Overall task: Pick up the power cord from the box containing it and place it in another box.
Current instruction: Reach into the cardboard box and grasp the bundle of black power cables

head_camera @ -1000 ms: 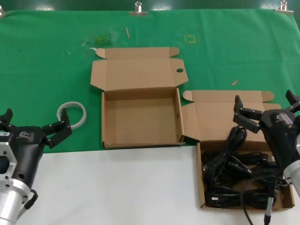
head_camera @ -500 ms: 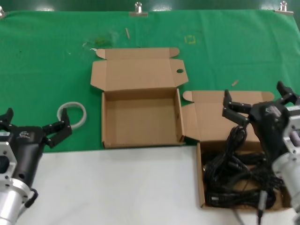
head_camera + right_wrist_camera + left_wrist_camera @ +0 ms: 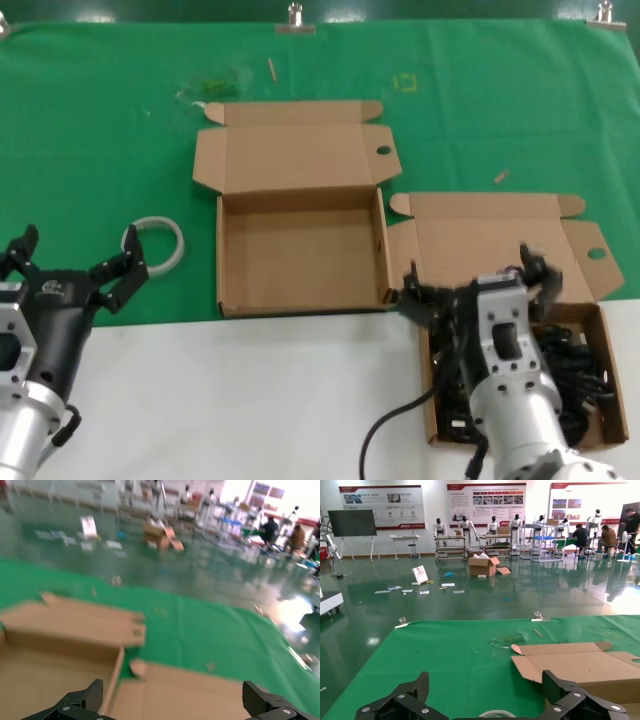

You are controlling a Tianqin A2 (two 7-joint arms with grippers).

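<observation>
Green table cover (image 3: 90, 120); empty box (image 3: 300, 255) mid-table. Right box (image 3: 500, 235) holds the power cord (image 3: 585, 365), in a heap of black cables. Right gripper (image 3: 475, 285) wide open over that box's far-left part, holding nothing. Left gripper (image 3: 70, 268) parked near-left, open, empty, beside white tape ring (image 3: 155, 243).

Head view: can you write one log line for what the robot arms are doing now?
right gripper: open, over cable box | cables: in box | empty box: open | left gripper: open, parked near white ring
</observation>
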